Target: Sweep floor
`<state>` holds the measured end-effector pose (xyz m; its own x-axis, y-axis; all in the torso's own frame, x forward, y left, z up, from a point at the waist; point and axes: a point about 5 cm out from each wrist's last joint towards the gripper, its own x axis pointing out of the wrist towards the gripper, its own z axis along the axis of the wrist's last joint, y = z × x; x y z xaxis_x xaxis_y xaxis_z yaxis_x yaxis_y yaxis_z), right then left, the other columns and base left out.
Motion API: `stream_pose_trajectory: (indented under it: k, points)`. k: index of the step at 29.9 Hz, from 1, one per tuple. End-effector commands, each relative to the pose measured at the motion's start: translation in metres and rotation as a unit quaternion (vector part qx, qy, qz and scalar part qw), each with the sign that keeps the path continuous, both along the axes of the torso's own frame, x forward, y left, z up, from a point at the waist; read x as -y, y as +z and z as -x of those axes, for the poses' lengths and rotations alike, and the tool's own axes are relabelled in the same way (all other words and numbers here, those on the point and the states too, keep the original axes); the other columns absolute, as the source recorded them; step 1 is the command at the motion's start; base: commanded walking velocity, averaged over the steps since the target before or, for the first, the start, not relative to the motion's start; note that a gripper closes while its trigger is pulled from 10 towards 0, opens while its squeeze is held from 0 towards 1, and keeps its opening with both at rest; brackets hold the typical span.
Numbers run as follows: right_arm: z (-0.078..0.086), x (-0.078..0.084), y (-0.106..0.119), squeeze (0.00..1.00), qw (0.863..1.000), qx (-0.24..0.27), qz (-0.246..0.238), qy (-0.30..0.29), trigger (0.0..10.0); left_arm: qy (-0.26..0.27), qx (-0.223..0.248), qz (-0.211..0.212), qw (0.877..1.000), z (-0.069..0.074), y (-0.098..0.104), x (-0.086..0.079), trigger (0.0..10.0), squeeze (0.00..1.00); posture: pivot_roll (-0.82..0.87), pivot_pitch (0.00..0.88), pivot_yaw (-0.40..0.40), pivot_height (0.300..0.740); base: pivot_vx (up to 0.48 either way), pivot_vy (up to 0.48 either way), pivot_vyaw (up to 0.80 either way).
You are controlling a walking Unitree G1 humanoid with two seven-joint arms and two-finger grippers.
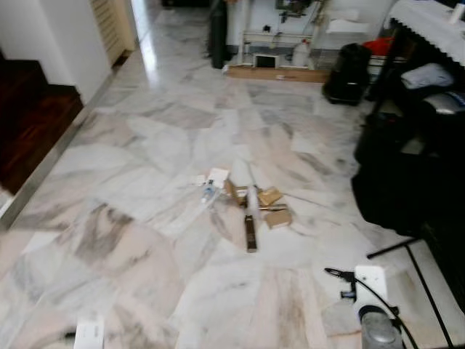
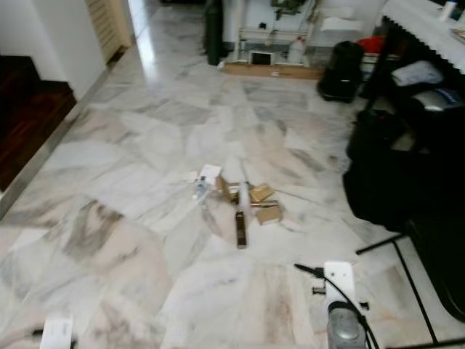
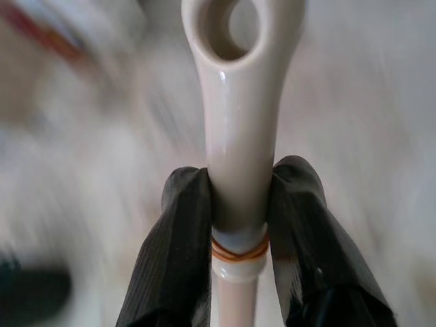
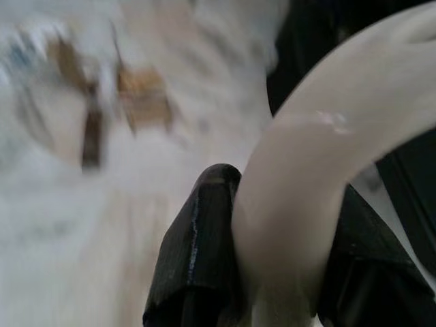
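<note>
A small pile of litter (image 1: 251, 200) lies mid-floor on the marble: cardboard scraps (image 1: 277, 217), a white paper (image 1: 217, 176) and a long brown strip (image 1: 251, 233). My left gripper (image 3: 240, 178) is shut on a straight cream handle (image 3: 238, 82) with a hanging hole at its end. My right gripper (image 4: 283, 197) is shut on a curved cream handle (image 4: 340, 136); the litter is blurred beyond it. The right arm (image 1: 378, 327) with a white part (image 1: 370, 280) rises at the lower right of the eye views. Another white part (image 1: 89, 333) sits at the lower left.
Black bags and furniture (image 1: 407, 167) crowd the right side, with thin black frame legs (image 1: 407, 247) on the floor. A dark wooden step (image 1: 29, 116) borders the left. At the back stand a black bag (image 1: 347, 73) and a low shelf (image 1: 276, 73).
</note>
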<state>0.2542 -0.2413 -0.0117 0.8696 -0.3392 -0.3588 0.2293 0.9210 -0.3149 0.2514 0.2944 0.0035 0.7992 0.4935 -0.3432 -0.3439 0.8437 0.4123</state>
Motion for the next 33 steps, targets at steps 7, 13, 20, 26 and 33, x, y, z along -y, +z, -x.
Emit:
stream_pose_trajectory:
  k: [7,13,20,26,33]
  points:
    - [-0.034,-0.006,0.043,0.00,0.991,0.135,-0.016,-0.020,10.0,-0.026,0.178,-0.046,0.983,-0.051,0.069,0.009,10.0,0.00,-0.04,0.018,-0.053,0.740,0.000,0.000,0.00]
    - [-0.035,0.007,0.051,0.00,0.985,0.162,-0.004,-0.066,10.0,-0.058,0.199,-0.017,0.978,-0.060,0.075,0.025,10.0,0.00,-0.04,0.025,-0.054,0.740,0.000,0.000,0.00]
    - [-0.033,0.014,0.051,0.00,0.979,0.173,-0.046,-0.098,10.0,-0.058,0.204,0.011,0.977,-0.058,0.071,0.033,10.0,0.00,-0.04,0.033,-0.056,0.740,0.000,0.000,0.00]
    - [-0.031,0.014,0.046,0.00,0.970,0.180,-0.100,-0.132,10.0,-0.058,0.216,0.049,0.974,-0.061,0.073,0.038,10.0,0.00,-0.03,0.042,-0.054,0.740,0.000,0.000,0.00]
    - [-0.034,-0.001,0.040,0.00,0.966,0.172,-0.153,-0.114,10.0,-0.068,0.236,0.104,0.964,-0.064,0.076,0.052,10.0,0.00,-0.03,0.045,-0.054,0.740,0.000,0.000,0.00]
